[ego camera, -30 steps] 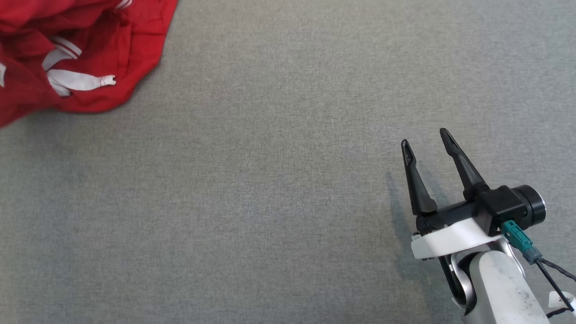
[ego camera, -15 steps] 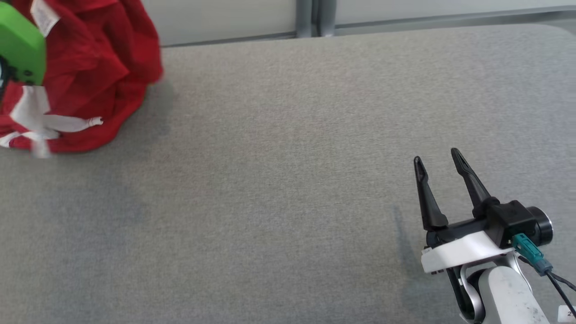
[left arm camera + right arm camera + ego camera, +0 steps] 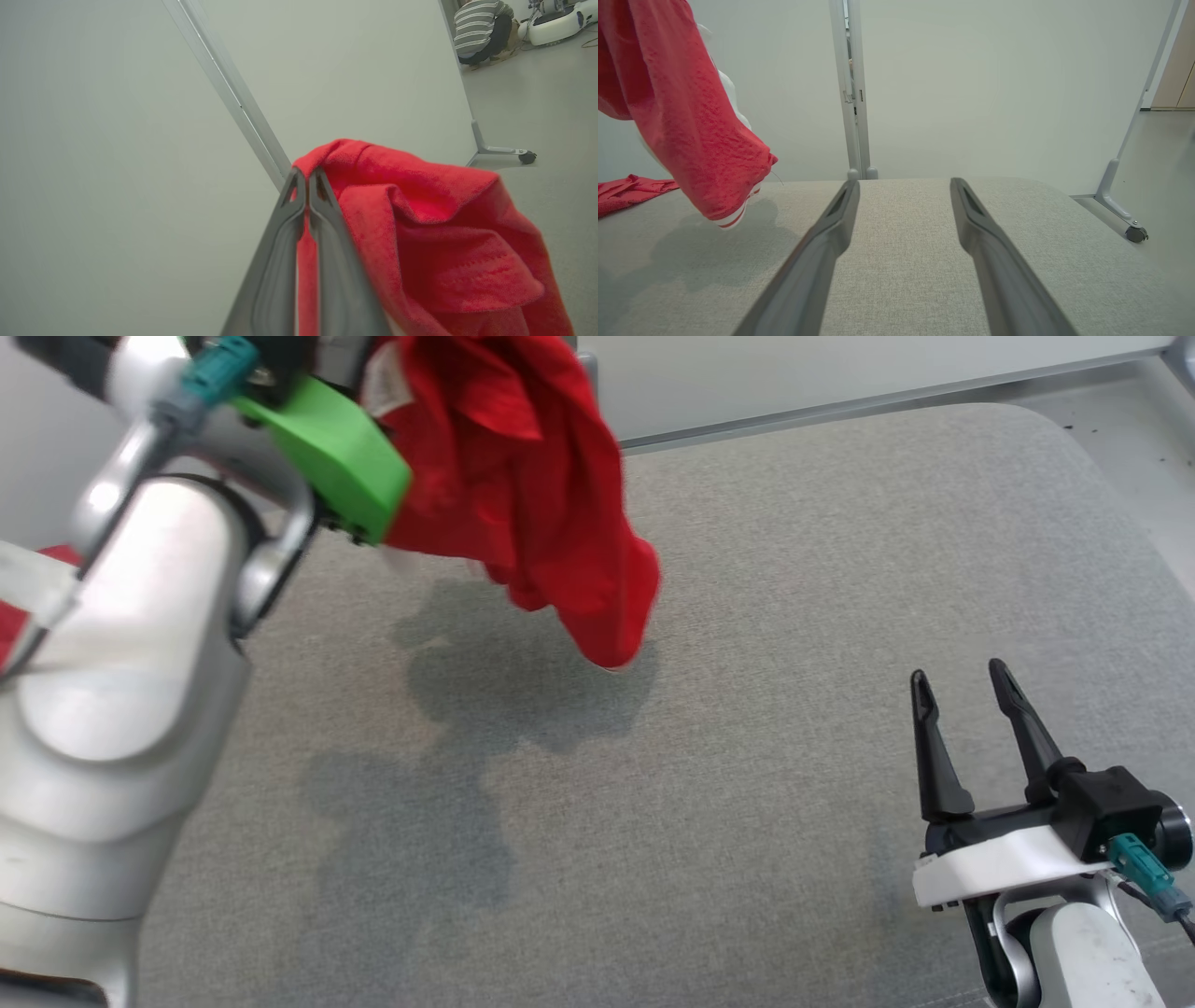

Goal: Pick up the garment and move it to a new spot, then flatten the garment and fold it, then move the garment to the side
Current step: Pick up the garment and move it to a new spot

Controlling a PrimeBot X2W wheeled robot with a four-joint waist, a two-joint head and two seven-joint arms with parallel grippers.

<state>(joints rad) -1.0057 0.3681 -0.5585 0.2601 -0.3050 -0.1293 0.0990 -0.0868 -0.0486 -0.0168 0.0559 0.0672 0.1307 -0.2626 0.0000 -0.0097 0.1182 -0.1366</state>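
**A:** Where is the garment?

**B:** It is in the air, a bunched red bundle over the far left of the grey table. Its striped hem hangs close above the surface.

**A:** What has it?

**B:** The left gripper, its fingers clamped on a fold. The right gripper hovers well apart at the near right, spread and empty.

**A:** And progress?

**B:** It looks like the pick-up is done. Setting it down, flattening, folding and moving it aside are all left to do.

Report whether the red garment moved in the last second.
Yes: up. The garment lay on the grey table; now it hangs over it from the left gripper.
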